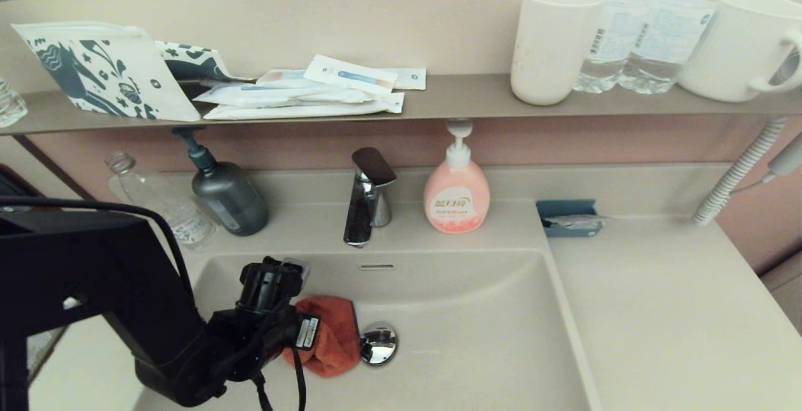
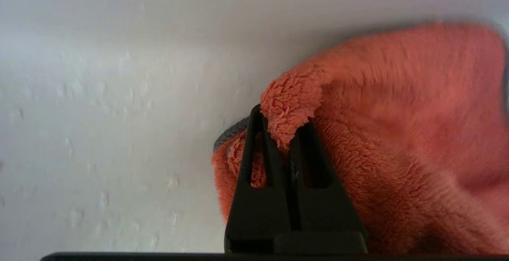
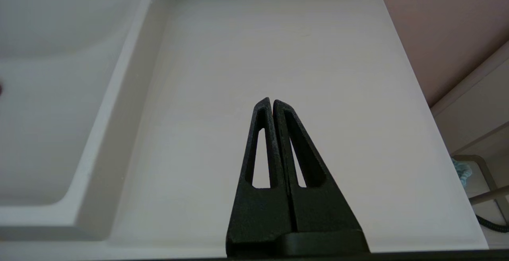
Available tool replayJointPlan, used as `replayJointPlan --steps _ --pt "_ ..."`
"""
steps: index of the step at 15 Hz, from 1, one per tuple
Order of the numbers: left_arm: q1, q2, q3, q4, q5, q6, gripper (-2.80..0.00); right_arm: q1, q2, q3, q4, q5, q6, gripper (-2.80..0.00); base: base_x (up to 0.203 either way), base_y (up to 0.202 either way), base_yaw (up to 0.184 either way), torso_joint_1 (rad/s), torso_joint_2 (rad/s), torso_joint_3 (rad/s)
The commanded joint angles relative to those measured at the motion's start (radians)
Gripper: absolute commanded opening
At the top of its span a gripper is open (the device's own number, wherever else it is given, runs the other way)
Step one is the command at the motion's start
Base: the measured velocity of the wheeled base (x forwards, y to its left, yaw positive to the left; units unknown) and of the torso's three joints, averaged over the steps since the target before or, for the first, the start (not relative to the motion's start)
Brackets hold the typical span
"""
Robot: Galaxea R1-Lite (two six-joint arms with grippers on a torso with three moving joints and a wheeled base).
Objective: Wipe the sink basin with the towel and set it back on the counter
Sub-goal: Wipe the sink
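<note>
The orange-red towel (image 1: 331,334) lies bunched on the floor of the beige sink basin (image 1: 476,336), just left of the chrome drain plug (image 1: 378,343). My left arm reaches down into the basin from the left, and its wrist hides the fingers in the head view. In the left wrist view my left gripper (image 2: 280,119) is shut on a fold of the towel (image 2: 397,133), close above the basin's surface (image 2: 99,113). My right gripper (image 3: 271,101) is shut and holds nothing. It hangs over the counter (image 3: 278,54) to the right of the basin, outside the head view.
A chrome faucet (image 1: 366,195) stands behind the basin between a dark pump bottle (image 1: 227,195) and a pink soap bottle (image 1: 457,192). A clear bottle (image 1: 166,207) stands far left. A blue tray (image 1: 569,217) sits at the counter's back. The shelf (image 1: 470,101) above carries cups, bottles and packets.
</note>
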Motion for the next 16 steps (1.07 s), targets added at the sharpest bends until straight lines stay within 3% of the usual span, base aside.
replayJointPlan --steps 1,5,7,8,10,16 --pt "-0.022 0.007 0.000 -0.037 0.012 -0.002 -2.80 0.000 0.001 0.000 0.000 0.002 -0.001 -2.80 0.000 0.000 0.000 0.000 0.00 0.000" --pt "-0.106 -0.006 0.006 -0.048 0.065 -0.058 -2.80 0.000 0.001 0.000 -0.005 0.000 -0.001 -2.80 0.000 0.000 0.000 0.000 0.00 0.000" --pt "-0.118 -0.008 0.008 -0.048 0.076 -0.086 -2.80 0.000 0.001 0.000 -0.157 0.000 -0.001 -2.80 0.000 0.000 0.000 0.000 0.00 0.000" --pt "-0.131 -0.008 0.008 -0.047 0.082 -0.114 -2.80 0.000 0.001 0.000 -0.162 0.000 -0.001 -2.80 0.000 0.000 0.000 0.000 0.00 0.000" --pt "-0.165 -0.004 0.008 -0.045 0.098 -0.166 -2.80 0.000 0.001 0.000 -0.011 0.000 -0.001 -2.80 0.000 0.000 0.000 0.000 0.00 0.000" --pt "-0.231 0.024 -0.017 -0.041 0.113 -0.207 -2.80 0.000 0.001 0.000 0.000 0.000 -0.001 -2.80 0.000 0.000 0.000 0.000 0.00 0.000"
